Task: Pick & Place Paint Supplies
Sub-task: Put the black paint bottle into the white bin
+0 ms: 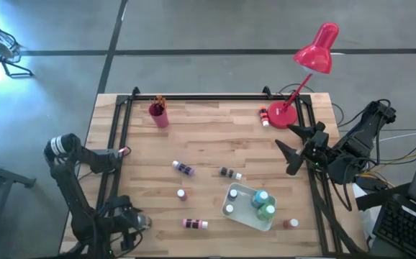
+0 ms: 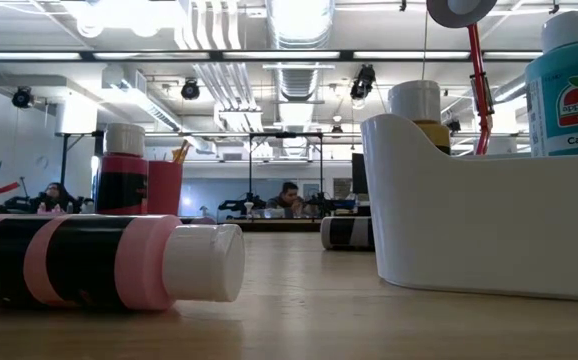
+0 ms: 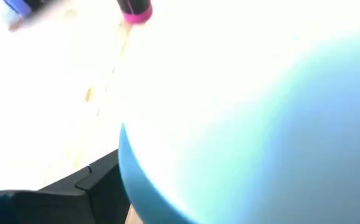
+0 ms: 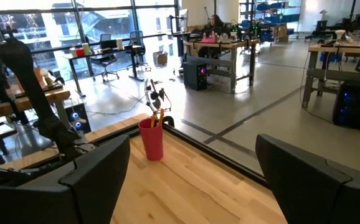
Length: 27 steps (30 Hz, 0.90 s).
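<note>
1. Overhead, we see the left arm folded down at the near left corner of the wooden tabletop [image 1: 215, 137], its left tool [image 1: 137, 221] low beside the table's edge frame; we cannot tell from any view whether its fingers are parted or closed, and nothing shows between them.
2. We see the right arm reaching in from the far right edge, held above the wood, with the right tool [image 1: 288, 147] spread wide and released; its wrist view shows two blunt dark fingers [image 4: 99, 171] with bare planks between them.
3. We count the paint supplies scattered across the middle: a purple bottle [image 1: 184, 168] lying down, a dark bottle [image 1: 229, 173] on its side, a small upright bottle [image 1: 181, 194], a pink-banded bottle [image 1: 194, 224] lying near the front, and a brown bottle [image 1: 289, 224] at the front right.
4. We note a white plastic tray [image 1: 239, 212], rounded and glossy, holding a teal bottle [image 1: 260, 199], a green bottle [image 1: 267, 211] and a white-capped one [image 1: 229, 209].
5. We find a pink cup [image 1: 158, 114] with brushes [image 1: 158, 100] near the far left, and a red desk lamp [image 1: 310, 61] at the far right with a small red bottle [image 1: 264, 115] by its base.
6. From table height, we read the teal bottle's label and the pink bottle's black bands, which the overhead view does not resolve; the left wrist view is washed out.
</note>
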Available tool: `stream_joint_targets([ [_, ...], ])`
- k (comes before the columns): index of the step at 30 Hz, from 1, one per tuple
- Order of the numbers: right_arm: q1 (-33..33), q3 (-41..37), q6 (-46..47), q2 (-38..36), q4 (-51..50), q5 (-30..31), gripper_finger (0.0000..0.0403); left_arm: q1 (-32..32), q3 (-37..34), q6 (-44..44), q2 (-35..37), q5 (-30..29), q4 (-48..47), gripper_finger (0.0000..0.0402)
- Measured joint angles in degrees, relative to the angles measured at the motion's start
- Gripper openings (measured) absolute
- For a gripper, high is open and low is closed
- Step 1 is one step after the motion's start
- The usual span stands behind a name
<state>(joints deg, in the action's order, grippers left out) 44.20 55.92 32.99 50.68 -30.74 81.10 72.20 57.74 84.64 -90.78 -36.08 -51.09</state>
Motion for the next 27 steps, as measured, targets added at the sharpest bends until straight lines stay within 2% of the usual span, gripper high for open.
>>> stream_joint_targets([
  [5, 0.03, 0.00, -0.07, 0.00, 0.00, 0.00, 0.0332, 0.01, 0.00, -1.19, 0.00, -2.79, 0.09, 0.0319],
  [8, 0.03, 0.00, -0.20, 0.00, 0.00, 0.00, 0.0324, -0.01, 0.00, -2.33, 0.00, -6.08, 0.11, 0.0301],
  [16, 0.03, 0.00, -0.16, 0.00, 0.00, -0.22, 0.0302, -0.73, 0.00, -5.27, 0.00, -7.70, 0.12, 0.0180],
  [18, 0.00, 0.00, 0.12, 0.00, 0.17, -2.20, 0.0296, -1.00, 0.05, -6.21, 0.06, -7.70, 0.07, 0.0180],
  [21, -0.04, 0.02, -0.34, 0.26, 3.12, -8.59, 0.0288, -2.03, 0.83, -7.98, 1.00, -6.89, -0.12, 0.0180],
  [27, -0.12, 0.05, -10.23, 3.54, 14.05, -17.07, 0.0277, -6.65, 4.35, -18.06, 5.71, -8.03, 0.11, 0.0180],
])
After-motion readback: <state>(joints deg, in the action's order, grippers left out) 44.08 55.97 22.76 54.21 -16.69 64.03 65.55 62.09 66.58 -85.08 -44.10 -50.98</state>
